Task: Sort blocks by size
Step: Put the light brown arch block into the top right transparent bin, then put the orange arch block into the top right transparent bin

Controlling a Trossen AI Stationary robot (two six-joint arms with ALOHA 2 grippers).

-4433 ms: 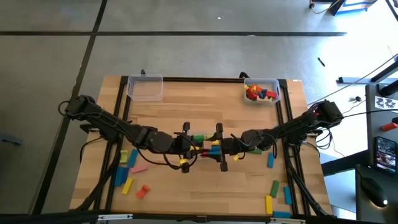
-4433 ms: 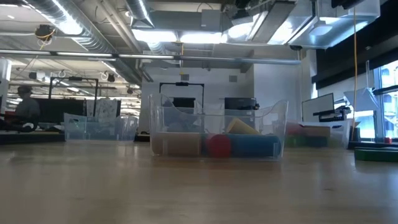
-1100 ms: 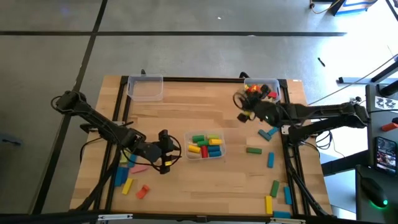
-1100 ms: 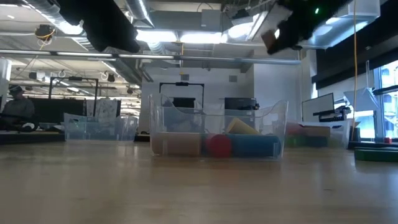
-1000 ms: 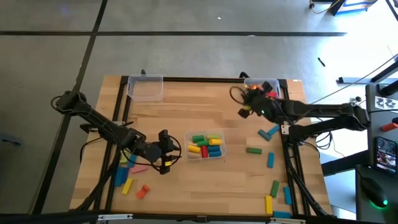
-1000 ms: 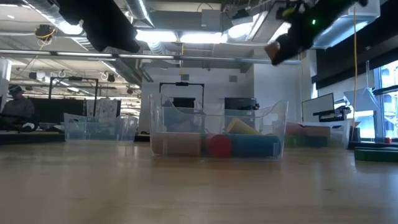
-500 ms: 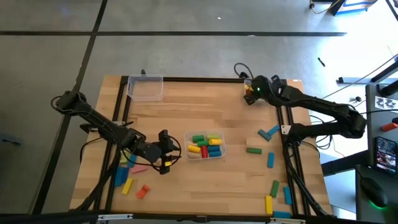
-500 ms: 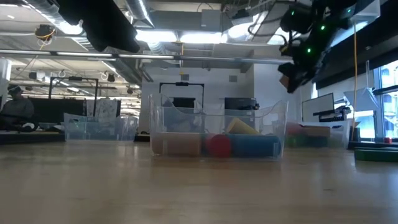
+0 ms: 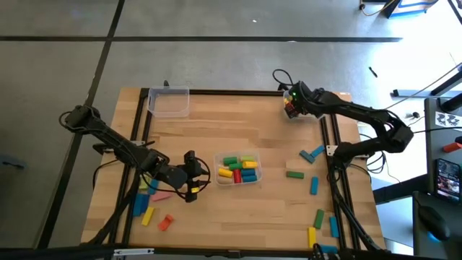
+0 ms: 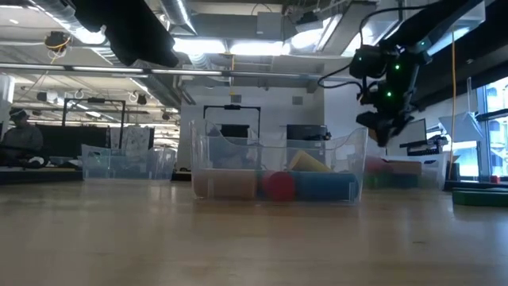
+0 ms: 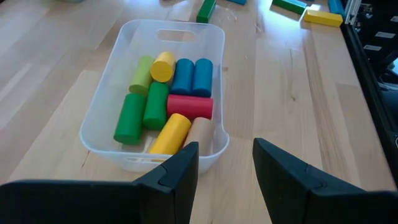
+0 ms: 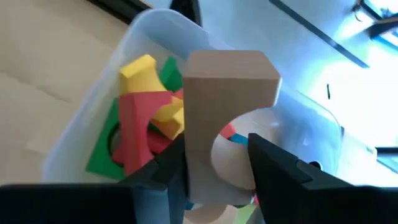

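My right gripper (image 9: 290,108) hovers over the far right clear bin (image 12: 155,25) and is shut on a plain wooden arch block (image 12: 227,93). Red, yellow and green blocks (image 12: 140,118) lie in that bin below it. My left gripper (image 9: 193,178) is open and empty, just left of the centre bin (image 9: 239,169). That bin holds short green, yellow, blue and red cylinders (image 11: 168,93). In the left wrist view my left fingers (image 11: 180,171) stand before the bin's near rim without touching it. My right gripper pinches the wooden arch block between its two fingers, one on the flat back, the other on the side with the round cut-out (image 12: 233,149). The block sticks out past the fingertips, clear of the bin and of the blocks below.
An empty clear bin (image 9: 168,102) stands at the far left. Loose blue, pink, yellow and orange blocks (image 9: 150,201) lie at the near left. Blue, green and yellow blocks (image 9: 312,154) (image 9: 318,217) lie scattered along the right side. Bare wood lies between.
My right gripper has carried the wooden arch block toward the table's far edge, to above the far right bin, and has come lower and turned on the way. It stays shut on the block.
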